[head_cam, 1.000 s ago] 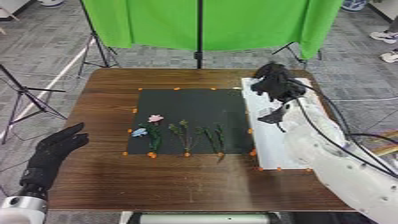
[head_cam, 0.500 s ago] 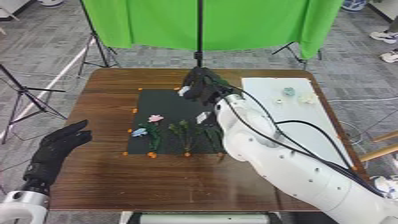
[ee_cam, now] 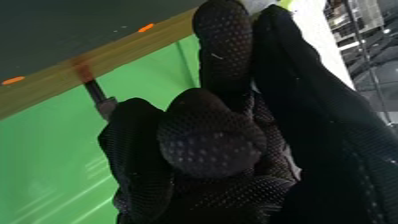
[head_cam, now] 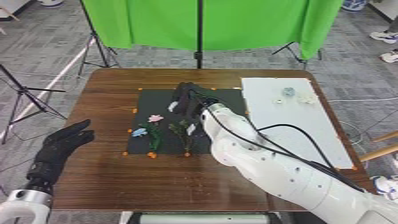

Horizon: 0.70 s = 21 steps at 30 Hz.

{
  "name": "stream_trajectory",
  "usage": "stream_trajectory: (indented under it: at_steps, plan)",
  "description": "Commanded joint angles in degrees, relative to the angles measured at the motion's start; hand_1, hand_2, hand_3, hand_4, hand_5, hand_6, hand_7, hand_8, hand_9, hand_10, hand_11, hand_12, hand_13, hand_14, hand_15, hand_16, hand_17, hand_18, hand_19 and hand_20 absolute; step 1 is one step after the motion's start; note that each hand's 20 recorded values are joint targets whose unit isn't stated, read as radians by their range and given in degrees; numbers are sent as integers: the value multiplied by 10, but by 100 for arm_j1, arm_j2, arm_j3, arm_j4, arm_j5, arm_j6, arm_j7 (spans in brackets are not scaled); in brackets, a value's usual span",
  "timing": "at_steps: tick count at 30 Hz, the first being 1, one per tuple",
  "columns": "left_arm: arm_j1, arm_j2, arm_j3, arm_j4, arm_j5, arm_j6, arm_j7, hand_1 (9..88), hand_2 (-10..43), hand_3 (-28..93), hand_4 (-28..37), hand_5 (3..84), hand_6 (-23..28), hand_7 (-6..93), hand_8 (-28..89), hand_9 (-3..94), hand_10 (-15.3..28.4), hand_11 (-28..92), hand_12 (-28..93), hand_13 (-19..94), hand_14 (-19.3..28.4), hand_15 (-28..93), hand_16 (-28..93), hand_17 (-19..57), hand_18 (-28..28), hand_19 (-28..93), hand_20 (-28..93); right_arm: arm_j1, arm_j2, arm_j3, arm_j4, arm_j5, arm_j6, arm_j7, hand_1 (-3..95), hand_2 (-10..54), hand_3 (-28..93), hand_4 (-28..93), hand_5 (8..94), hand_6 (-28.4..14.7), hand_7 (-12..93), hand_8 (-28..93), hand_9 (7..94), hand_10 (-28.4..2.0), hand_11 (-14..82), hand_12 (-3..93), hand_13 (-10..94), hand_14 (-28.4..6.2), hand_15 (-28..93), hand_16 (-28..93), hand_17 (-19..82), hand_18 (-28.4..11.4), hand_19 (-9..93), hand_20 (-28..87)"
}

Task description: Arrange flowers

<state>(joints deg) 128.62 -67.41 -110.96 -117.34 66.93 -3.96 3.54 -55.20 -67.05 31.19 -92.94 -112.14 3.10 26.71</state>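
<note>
Over the dark mat (head_cam: 153, 100), the right hand (head_cam: 184, 97) pinches a pale flower piece (head_cam: 172, 106); the middle stem (head_cam: 187, 142), its likely goal, lies on the robot's side of it, lengthwise toward the robot. Left of the mat hangs the relaxed left hand (head_cam: 64, 143); beyond, brown table (head_cam: 160, 79), green curtain (head_cam: 253, 27).

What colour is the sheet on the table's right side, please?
The sheet is white, clearest in the head view.

Our right arm (head_cam: 266, 162) slants over the surface's (head_cam: 142, 187) near right corner; our right hand (head_cam: 184, 99), toward the far edge, curls some fingers (ee_cam: 211, 150) and pinches with outstretched tips. By the left edge, our left hand (head_cam: 60, 145) hangs relaxed, open.
</note>
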Motion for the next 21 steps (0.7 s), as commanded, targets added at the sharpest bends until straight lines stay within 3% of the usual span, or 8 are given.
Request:
stream_trajectory:
  at_steps: [1, 7, 17, 21]
  plan:
    - [67, -61, -9, 21, 26, -89, -30, 331, 67, 652, -111, 421, 64, 88, -58, 432, 143, 177, 105, 361, 184, 151, 2, 86, 127, 107, 187, -2, -60, 54, 17, -61, -286, -65, 535, -95, 561, -150, 757, 10, 213, 62, 901, -93, 195, 351, 932, -2, 567, 385, 624, -150, 932, 588]
    - [63, -61, -14, 26, 23, -92, -32, 331, 63, 651, -110, 420, 63, 88, -58, 431, 142, 176, 105, 360, 184, 150, 2, 84, 128, 107, 187, -15, -64, 34, 42, -70, -341, -73, 497, -95, 564, -159, 742, 6, 205, 63, 880, -101, 251, 272, 929, -4, 559, 388, 622, -149, 932, 578]
    - [33, -50, -4, 40, 25, -102, -22, 330, 61, 650, -108, 420, 63, 87, -57, 431, 143, 175, 106, 360, 184, 149, 3, 83, 127, 104, 185, -12, -73, 23, 43, -169, -648, -82, 462, -95, 598, -158, 715, 8, 201, 49, 857, -105, 262, 254, 919, -6, 557, 390, 613, -153, 932, 572]
    - [44, -58, -10, 39, 25, -100, -17, 331, 60, 649, -108, 419, 63, 87, -57, 431, 143, 174, 106, 360, 183, 147, 3, 83, 127, 104, 185, -20, -65, 31, 50, -167, -669, -96, 426, -95, 646, -174, 693, 11, 195, -22, 845, -104, 270, 249, 915, -9, 559, 388, 605, -154, 932, 566]
